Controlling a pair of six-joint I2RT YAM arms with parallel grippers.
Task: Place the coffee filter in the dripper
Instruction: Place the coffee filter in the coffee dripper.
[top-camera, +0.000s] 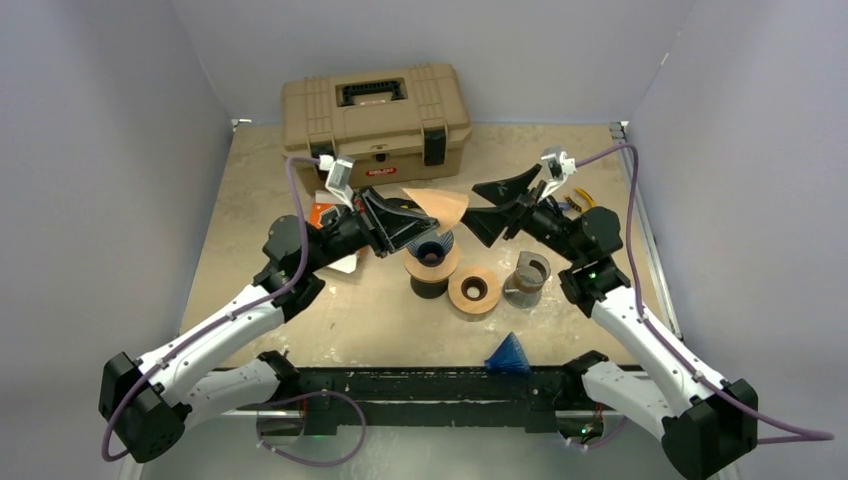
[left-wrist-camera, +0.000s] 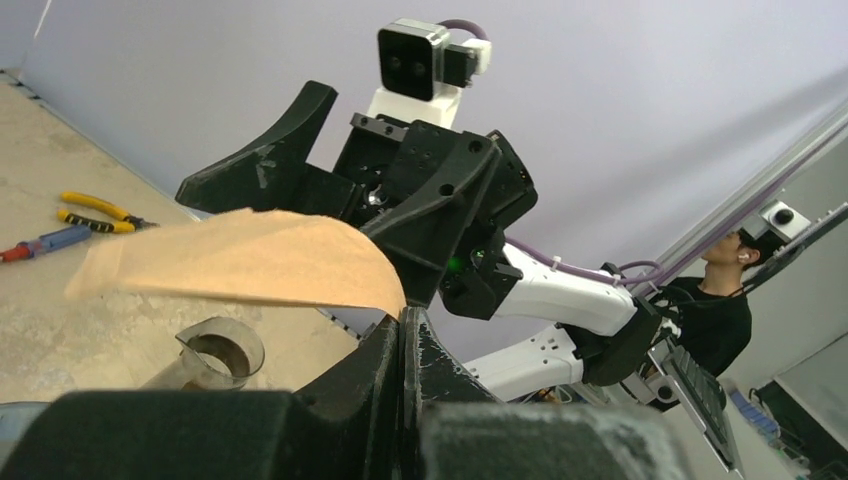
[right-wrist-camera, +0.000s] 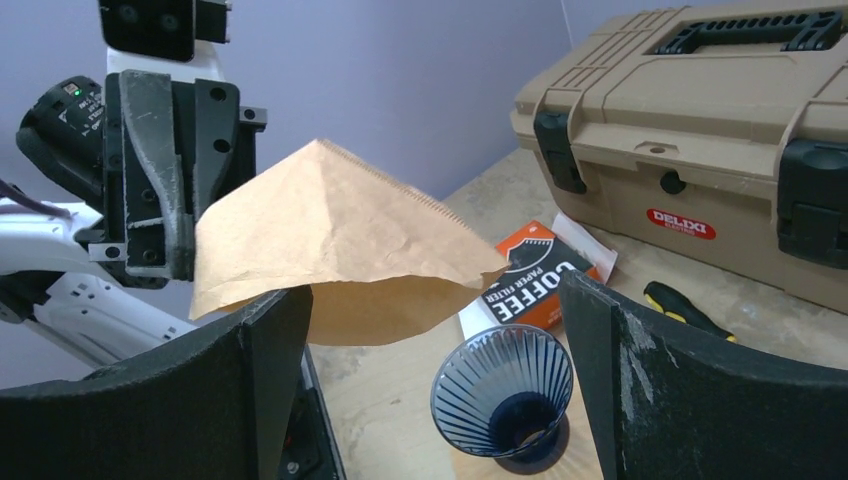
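My left gripper (top-camera: 400, 207) is shut on the rim of a brown paper coffee filter (top-camera: 438, 205) and holds it in the air above the blue ribbed dripper (top-camera: 434, 247). The dripper stands on a round wooden stand (top-camera: 431, 270). In the left wrist view the filter (left-wrist-camera: 240, 258) sticks out from my closed fingertips (left-wrist-camera: 405, 320). My right gripper (top-camera: 493, 204) is open, just right of the filter, touching nothing. In the right wrist view the filter (right-wrist-camera: 335, 240) hangs over the dripper (right-wrist-camera: 503, 390), whose cup is empty.
A tan toolbox (top-camera: 375, 110) stands at the back. An orange coffee filter box (right-wrist-camera: 535, 280) lies left of the dripper. A second wooden ring (top-camera: 474, 291) and a glass carafe (top-camera: 527, 278) sit right of it. A blue cone (top-camera: 508, 354) is near the front edge. Pliers (left-wrist-camera: 95, 212) lie by the right arm.
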